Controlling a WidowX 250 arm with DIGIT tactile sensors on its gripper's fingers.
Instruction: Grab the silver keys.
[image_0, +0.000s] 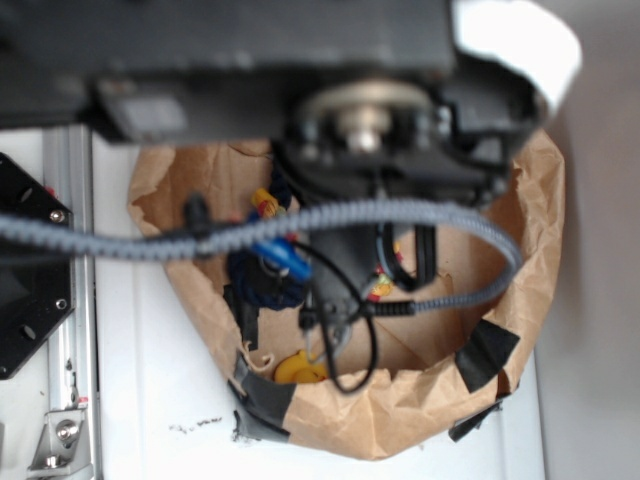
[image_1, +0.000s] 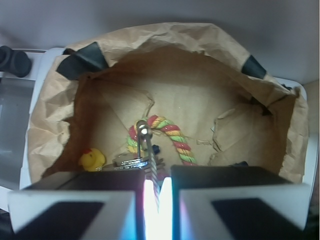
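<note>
In the wrist view the silver keys show as a small shiny bunch just beyond my fingertips. A thin twisted cord runs from the bunch down into the narrow gap between my jaws. My gripper is shut on that cord inside the brown paper bag. The bunch sits over the bag floor, in front of the multicoloured rope. In the exterior view my gripper is near the bag's mouth and the arm hides the keys.
A small yellow duck lies left of the keys, also seen as a yellow piece. A blue object sits in the bag. Crumpled bag walls with black tape corners surround everything. A grey cable loops across.
</note>
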